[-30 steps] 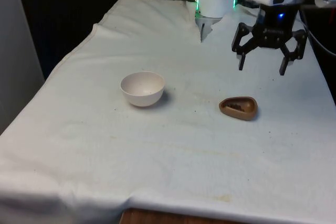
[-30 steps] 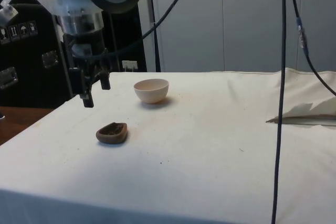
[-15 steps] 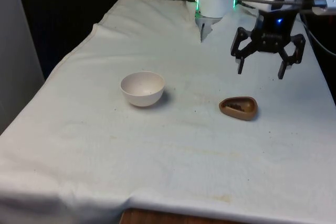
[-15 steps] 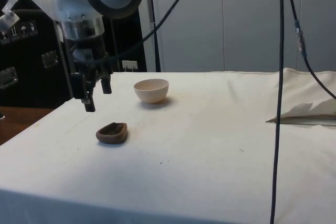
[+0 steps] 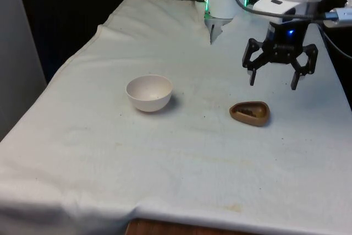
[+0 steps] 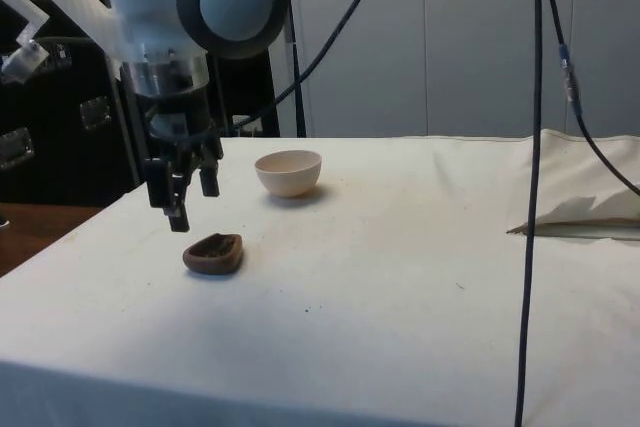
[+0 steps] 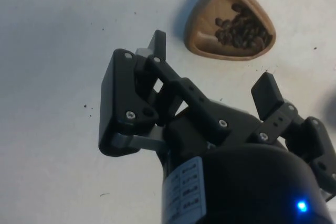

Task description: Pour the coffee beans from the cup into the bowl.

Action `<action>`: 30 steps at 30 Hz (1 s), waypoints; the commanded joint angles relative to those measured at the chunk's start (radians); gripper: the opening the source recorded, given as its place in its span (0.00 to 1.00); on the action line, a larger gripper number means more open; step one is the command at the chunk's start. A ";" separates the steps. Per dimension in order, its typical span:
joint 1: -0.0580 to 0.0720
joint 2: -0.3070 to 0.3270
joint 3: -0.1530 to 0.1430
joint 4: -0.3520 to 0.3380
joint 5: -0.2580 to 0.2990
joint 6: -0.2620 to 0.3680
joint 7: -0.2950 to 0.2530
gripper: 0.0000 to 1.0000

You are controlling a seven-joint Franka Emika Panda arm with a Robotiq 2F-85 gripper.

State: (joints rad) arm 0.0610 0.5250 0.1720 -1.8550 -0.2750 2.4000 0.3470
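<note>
A brown teardrop-shaped wooden cup (image 5: 249, 113) holding coffee beans lies on the white cloth at the front view's right, also seen as the cup (image 6: 213, 253) and the cup (image 7: 231, 22) with beans heaped in its hollow. A cream bowl (image 5: 149, 93) stands upright at the front view's left, well apart from the cup; in the side view the bowl (image 6: 289, 172) sits farther back. My gripper (image 5: 273, 83) hangs open above the cloth, a little behind the cup and touching nothing. The gripper (image 6: 192, 205) is several centimetres above cup height, and nothing lies between the fingers of the gripper (image 7: 212, 64).
The robot's base (image 5: 223, 1) stands at the far end of the table. A rumpled fold of cloth (image 6: 585, 202) lies at the side view's right, and a dark cable (image 6: 530, 197) hangs down in front of it. The cloth's front edge (image 5: 181, 213) drops off the table.
The open gripper has come lower and moved closer to the cup. Cup and bowl have not moved.
</note>
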 commanded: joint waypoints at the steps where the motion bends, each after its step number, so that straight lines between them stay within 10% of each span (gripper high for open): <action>1: 0.002 0.005 -0.001 -0.002 -0.003 0.016 0.005 1.00; 30: 0.013 0.080 -0.004 0.001 -0.016 0.105 0.010 1.00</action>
State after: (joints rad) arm 0.0680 0.6000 0.1730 -1.8560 -0.2840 2.4930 0.3480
